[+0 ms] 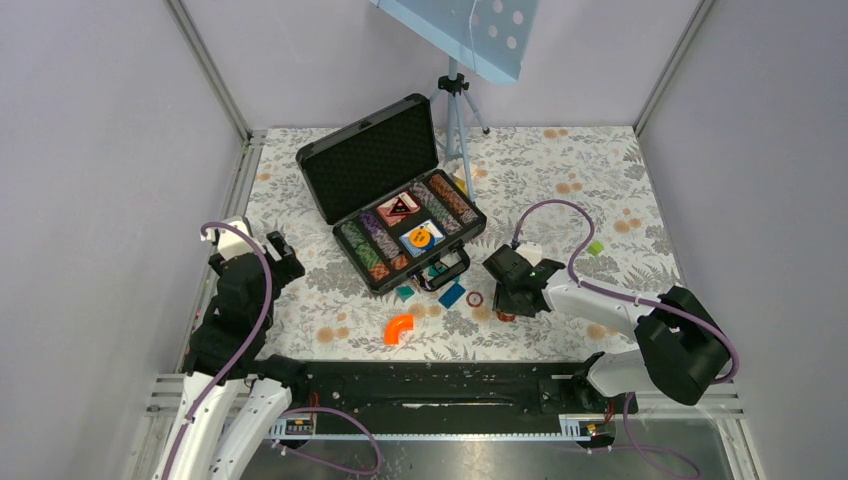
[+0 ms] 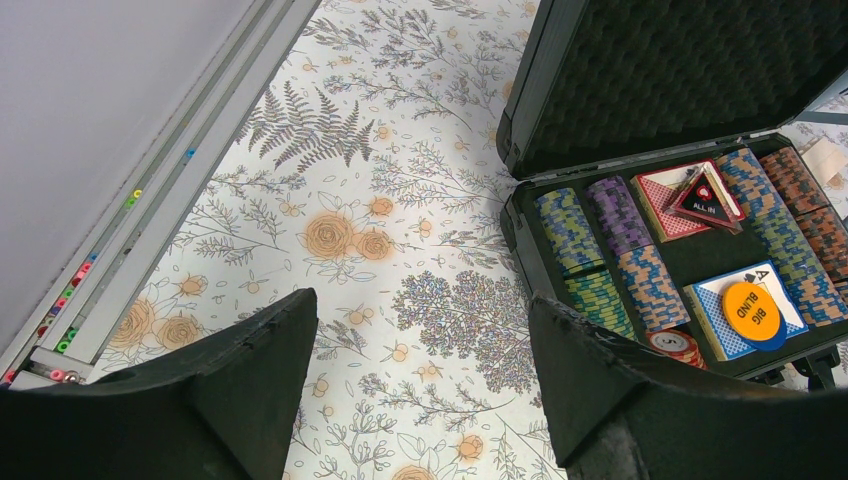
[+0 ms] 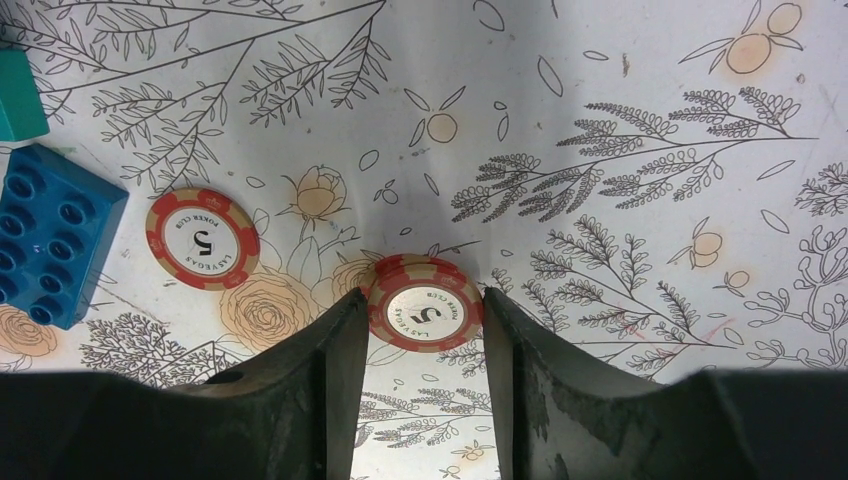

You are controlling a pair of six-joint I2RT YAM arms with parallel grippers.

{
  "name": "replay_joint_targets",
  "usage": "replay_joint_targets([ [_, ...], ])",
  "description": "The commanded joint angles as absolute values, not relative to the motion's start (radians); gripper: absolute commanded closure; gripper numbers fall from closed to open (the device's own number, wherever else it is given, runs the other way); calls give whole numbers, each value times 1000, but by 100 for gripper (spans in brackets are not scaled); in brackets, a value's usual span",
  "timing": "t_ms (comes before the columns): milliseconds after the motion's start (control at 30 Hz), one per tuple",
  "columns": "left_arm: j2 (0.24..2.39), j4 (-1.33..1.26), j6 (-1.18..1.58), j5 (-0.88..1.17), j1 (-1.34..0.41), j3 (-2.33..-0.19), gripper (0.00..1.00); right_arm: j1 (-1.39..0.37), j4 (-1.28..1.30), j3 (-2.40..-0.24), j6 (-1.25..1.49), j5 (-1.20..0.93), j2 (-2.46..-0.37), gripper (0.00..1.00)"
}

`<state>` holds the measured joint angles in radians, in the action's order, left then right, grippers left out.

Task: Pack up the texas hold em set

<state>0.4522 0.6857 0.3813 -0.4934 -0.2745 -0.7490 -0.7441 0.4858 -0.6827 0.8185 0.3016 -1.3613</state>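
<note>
The black case of the texas hold em set lies open at the table's middle, lid up. In it are rows of striped chips, a red deck and a blue deck with an orange "big blind" button. My right gripper is down on the cloth in front of the case, shut on a red "5" chip held by its edges. Another red chip lies loose to its left. My left gripper hangs open over bare cloth, left of the case.
An orange curved piece lies near the front edge. A blue block and a teal block lie by the loose chip. A tripod stands behind the case. A small green piece lies at the right.
</note>
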Motion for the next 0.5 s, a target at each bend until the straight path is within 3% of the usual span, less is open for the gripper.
replay_joint_targets([
  [0,446,646,370,-488,-278,-749,23,-728,482,-710,809,314,-1358,50],
  [300,449,646,369,-486,-277,-749,23,-721,483,-715,799,308,-1366,50],
  [467,447,646,370,-485,-278,-749,23,-719,482,-715,797,309,-1376,44],
])
